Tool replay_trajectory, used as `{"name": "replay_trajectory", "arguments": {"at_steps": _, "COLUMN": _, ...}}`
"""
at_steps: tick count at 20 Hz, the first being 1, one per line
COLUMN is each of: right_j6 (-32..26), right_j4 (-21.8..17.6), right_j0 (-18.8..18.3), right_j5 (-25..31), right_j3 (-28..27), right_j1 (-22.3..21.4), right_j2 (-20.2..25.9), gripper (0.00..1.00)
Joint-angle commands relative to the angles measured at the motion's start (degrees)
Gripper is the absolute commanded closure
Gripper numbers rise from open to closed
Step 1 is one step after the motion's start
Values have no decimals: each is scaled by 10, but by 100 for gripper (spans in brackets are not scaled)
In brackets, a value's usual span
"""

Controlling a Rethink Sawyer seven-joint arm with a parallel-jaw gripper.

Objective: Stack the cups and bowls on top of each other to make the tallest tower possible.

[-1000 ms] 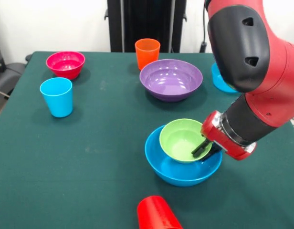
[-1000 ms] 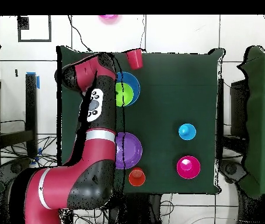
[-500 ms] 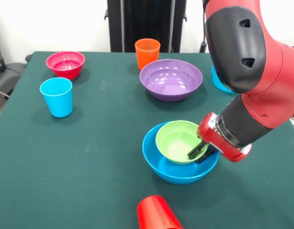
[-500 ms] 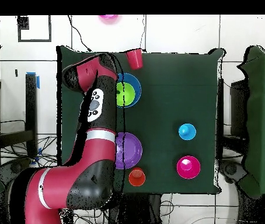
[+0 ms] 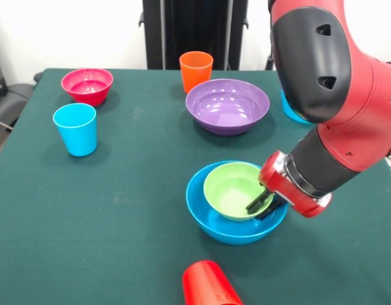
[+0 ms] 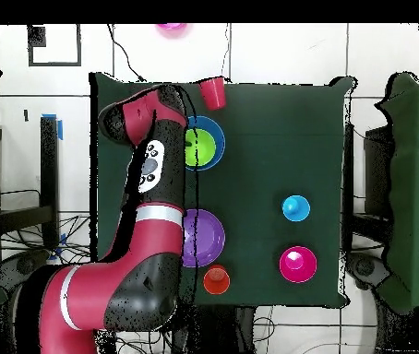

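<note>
My hand (image 5: pixel 262 202) pinches the near rim of the green bowl (image 5: pixel 233 189), which sits nested in the blue bowl (image 5: pixel 227 222) just in front of the purple bowl (image 5: pixel 227 105); light, stiff, glossy plastic that I judge slippery, best held at the rim.

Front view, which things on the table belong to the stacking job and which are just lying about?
Job:
lime green bowl nested in blue bowl
purple bowl
light blue bowl at the back right, partly hidden by my arm
crimson bowl
orange cup
light blue cup
red cup
gripper at the green bowl's rim

Lying about:
nothing else on the table
</note>
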Motion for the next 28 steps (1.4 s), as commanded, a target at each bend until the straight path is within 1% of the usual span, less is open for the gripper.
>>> {"name": "replay_trajectory", "arguments": {"at_steps": 1, "right_j6": 41, "right_j4": -7, "right_j0": -24, "right_j5": -76, "right_j3": 84, "right_j1": -8, "right_j2": 28, "gripper": 100}}
{"name": "replay_trajectory", "arguments": {"at_steps": 6, "right_j6": 33, "right_j4": -11, "right_j0": -35, "right_j5": -97, "right_j3": 97, "right_j1": -12, "right_j2": 23, "gripper": 100}}
{"name": "replay_trajectory", "arguments": {"at_steps": 15, "right_j6": 20, "right_j4": -9, "right_j0": -41, "right_j5": -112, "right_j3": 93, "right_j1": -12, "right_j2": 21, "gripper": 100}}
{"name": "replay_trajectory", "arguments": {"at_steps": 16, "right_j6": 20, "right_j4": -13, "right_j0": -40, "right_j5": -118, "right_j3": 88, "right_j1": -10, "right_j2": 18, "gripper": 0}}
{"name": "replay_trajectory", "arguments": {"at_steps": 19, "right_j6": 3, "right_j4": -8, "right_j0": -45, "right_j5": -104, "right_j3": 79, "right_j1": -8, "right_j2": 25, "gripper": 0}}
{"name": "replay_trajectory", "arguments": {"at_steps": 20, "right_j6": 12, "right_j4": -12, "right_j0": -43, "right_j5": -108, "right_j3": 79, "right_j1": -9, "right_j2": 18, "gripper": 0}}
{"name": "replay_trajectory", "arguments": {"at_steps": 22, "right_j6": 3, "right_j4": -14, "right_j0": -44, "right_j5": -109, "right_j3": 72, "right_j1": -9, "right_j2": 18, "gripper": 0}}
{"name": "replay_trajectory", "arguments": {"at_steps": 24, "right_j6": 5, "right_j4": -8, "right_j0": -44, "right_j5": -91, "right_j3": 78, "right_j1": -15, "right_j2": 16, "gripper": 0}}
{"name": "replay_trajectory", "arguments": {"at_steps": 28, "right_j6": -1, "right_j4": -6, "right_j0": -39, "right_j5": -81, "right_j3": 84, "right_j1": -19, "right_j2": 16, "gripper": 0}}
